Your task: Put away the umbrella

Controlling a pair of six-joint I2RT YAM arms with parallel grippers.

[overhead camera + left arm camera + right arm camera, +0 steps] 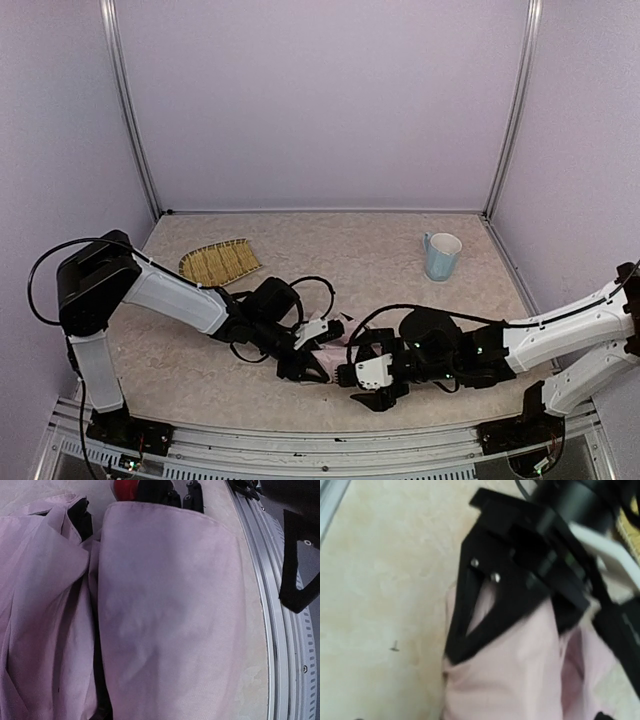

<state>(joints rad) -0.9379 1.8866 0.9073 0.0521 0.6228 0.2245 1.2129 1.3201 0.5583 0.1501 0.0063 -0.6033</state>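
Pinching the loose umbrella [165, 605] in the left gripper [303, 368], right gripper [372, 395] wide and empty alongside; stowing not yet done.

- No lettering, label, brand, number or sign can be read in any of the three views.
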